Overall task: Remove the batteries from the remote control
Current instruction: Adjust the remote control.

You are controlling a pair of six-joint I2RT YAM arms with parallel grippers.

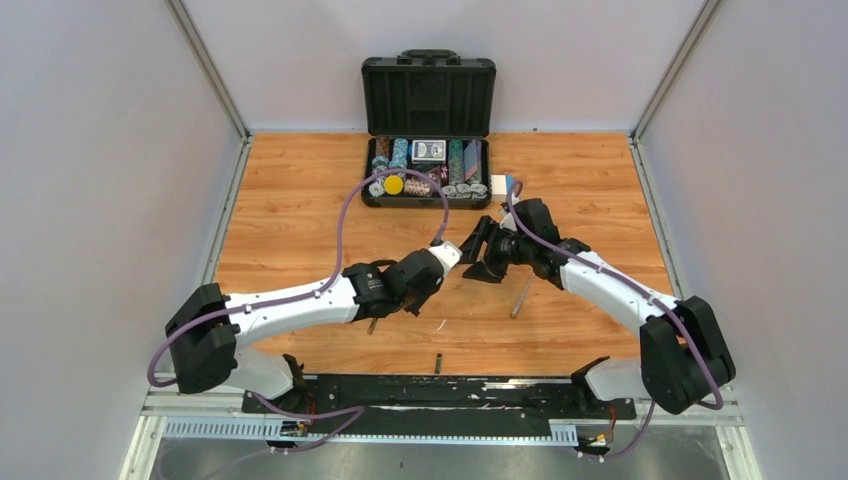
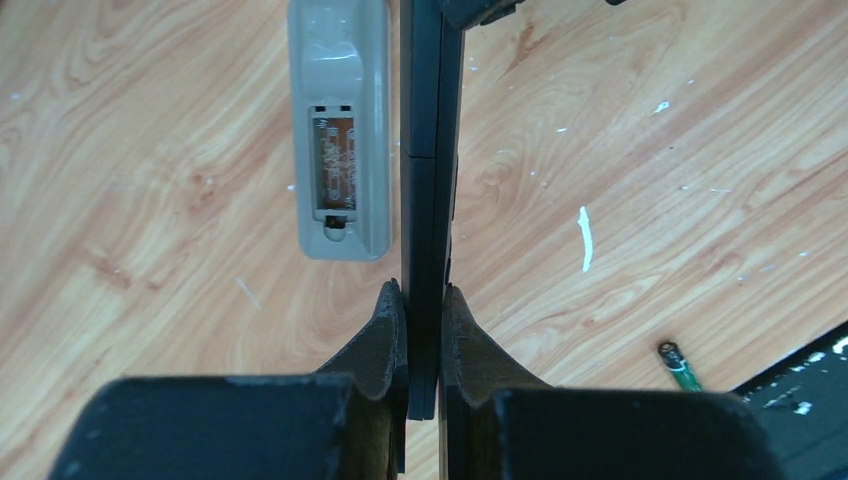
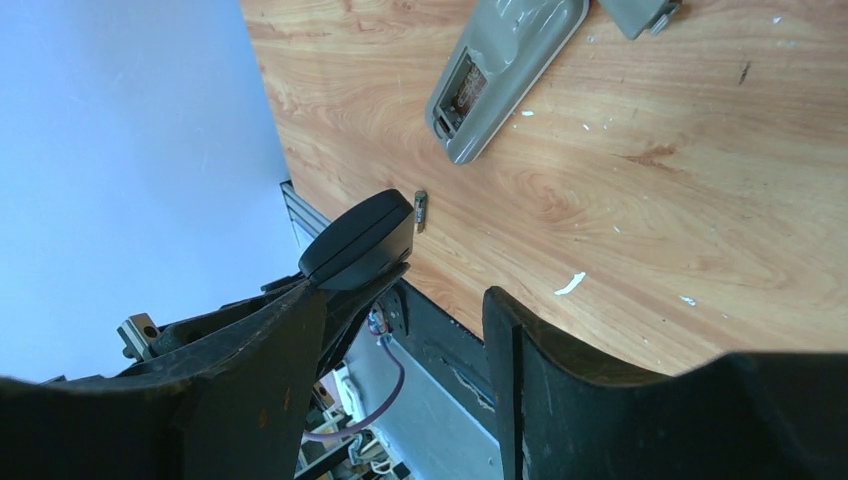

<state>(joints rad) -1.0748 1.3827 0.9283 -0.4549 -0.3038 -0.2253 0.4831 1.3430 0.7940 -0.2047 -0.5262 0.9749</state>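
Left gripper [image 2: 425, 300] pinched tight on black remote [image 2: 430, 100], held on edge above table centre, likely steadied for its partner. One battery [image 2: 680, 367] loose by near edge. Right gripper [image 3: 408, 296] jaws apart, empty, beside remote's end.

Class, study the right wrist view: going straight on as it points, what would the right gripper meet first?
Probably the end of the black remote, just ahead of the right gripper; depth is unclear. The table lies beyond.
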